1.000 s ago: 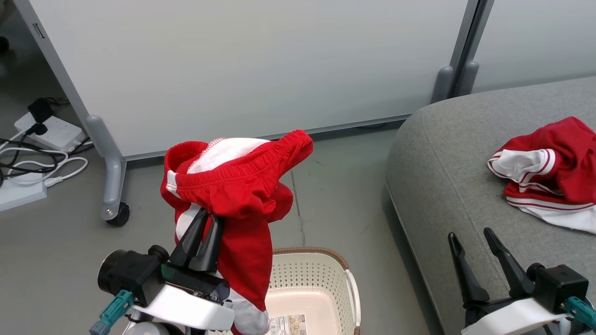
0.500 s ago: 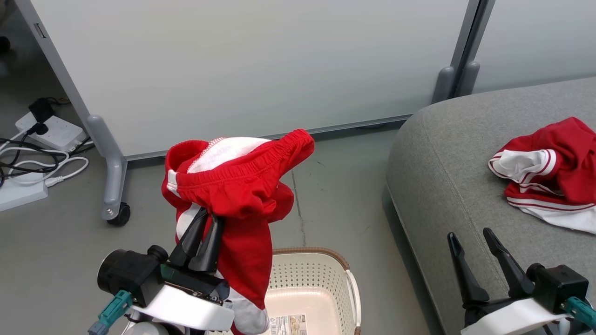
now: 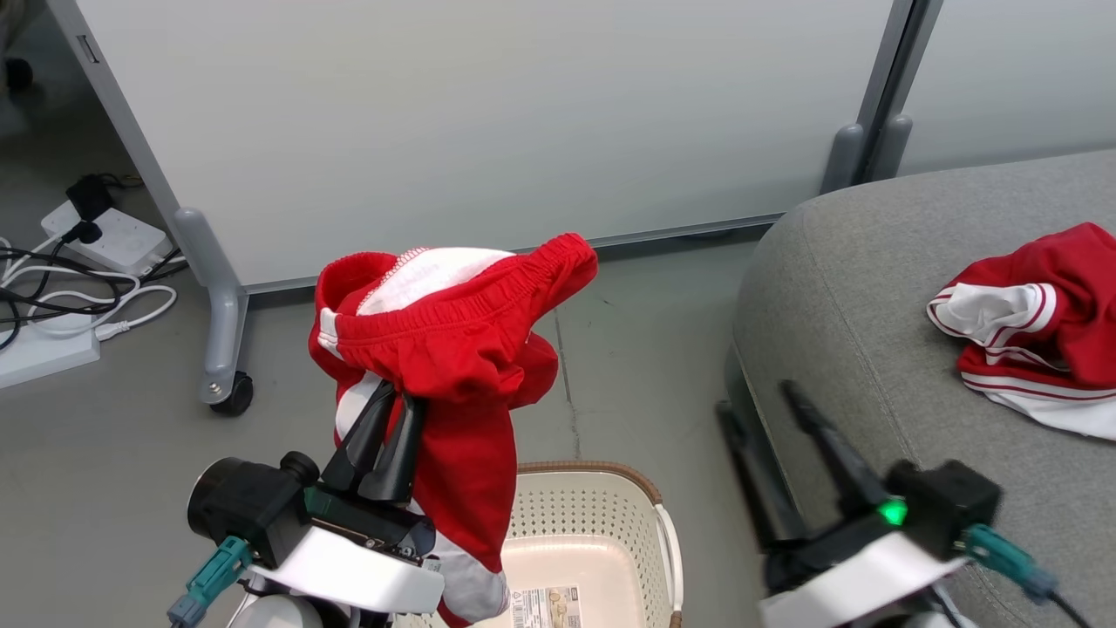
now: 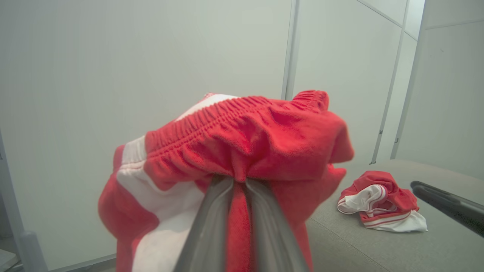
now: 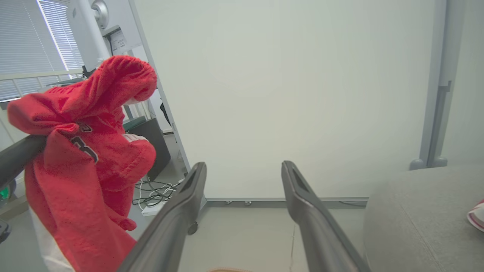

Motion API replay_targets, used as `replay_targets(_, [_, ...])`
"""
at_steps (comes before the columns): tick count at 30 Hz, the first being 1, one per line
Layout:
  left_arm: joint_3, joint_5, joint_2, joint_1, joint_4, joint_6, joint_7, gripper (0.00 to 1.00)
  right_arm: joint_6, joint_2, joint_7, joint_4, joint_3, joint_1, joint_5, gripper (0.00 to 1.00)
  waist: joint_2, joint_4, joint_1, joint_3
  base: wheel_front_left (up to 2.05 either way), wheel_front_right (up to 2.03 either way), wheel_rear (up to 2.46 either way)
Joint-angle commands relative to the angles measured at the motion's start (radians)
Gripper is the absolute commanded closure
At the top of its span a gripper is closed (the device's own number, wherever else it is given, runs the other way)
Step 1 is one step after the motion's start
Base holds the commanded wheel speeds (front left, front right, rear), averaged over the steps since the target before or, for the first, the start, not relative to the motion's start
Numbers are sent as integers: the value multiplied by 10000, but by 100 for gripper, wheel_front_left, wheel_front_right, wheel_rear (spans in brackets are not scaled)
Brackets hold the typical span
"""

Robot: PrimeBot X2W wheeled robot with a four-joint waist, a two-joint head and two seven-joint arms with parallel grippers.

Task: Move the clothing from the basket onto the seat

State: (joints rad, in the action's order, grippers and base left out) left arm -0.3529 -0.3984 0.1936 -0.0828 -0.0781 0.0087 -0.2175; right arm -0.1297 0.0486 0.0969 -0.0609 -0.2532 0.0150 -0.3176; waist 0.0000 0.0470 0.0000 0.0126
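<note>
The left jaws are clamped on a bright red pair of sports shorts with white side panels and an elastic waistband [image 3: 445, 340]. They hold it above the grey floor [image 3: 122, 453], over the far rim of the oval cream-white perforated plastic basket with a brown woven-look rim [image 3: 593, 515].

The left wrist view shows the grip closest. A fold of the shorts [image 4: 245, 139] is pinched between the two fingers, with the waistband bunched over their tips. The right wrist view shows the far side of the shorts [image 5: 83, 151], where dark printed numerals show on the fabric.

The head view shows a label sticker [image 3: 540, 606] on the basket's bottom.

A second crumpled red garment with white striped panels [image 3: 1037, 323] lies on the large grey fabric sofa [image 3: 872, 288], well in from its rounded left edge. From the left wrist it appears as a small heap [image 4: 380, 200].

The right jaws stand open and hold nothing. In the head view they are above the sofa's left edge.

A pale partition panel on a castor foot [image 3: 479, 113] stands behind, and a white power strip with cables [image 3: 105, 244] lies on the floor at the left.
</note>
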Motion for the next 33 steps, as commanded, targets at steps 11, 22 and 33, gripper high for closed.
replay_targets(11, [-256, -42, -39, -400, -42, -165, -56, 100, -20, 101, 310, 1716, -4129, 2577, -1571, 0, 0, -490, 0, -130, 0, 0, 0])
replay_targets(22, [-394, -82, -68, -538, 32, -268, -110, 100, -20, 63, 1118, 3828, -6592, 4562, -3263, 0, 0, -815, 0, -204, 0, 0, 0])
replay_targets(33, [-443, -110, -46, -593, -24, -295, -211, 100, -21, 43, 1675, 4683, -7809, 5679, -4430, 100, 0, -838, 0, -232, 0, 0, 0])
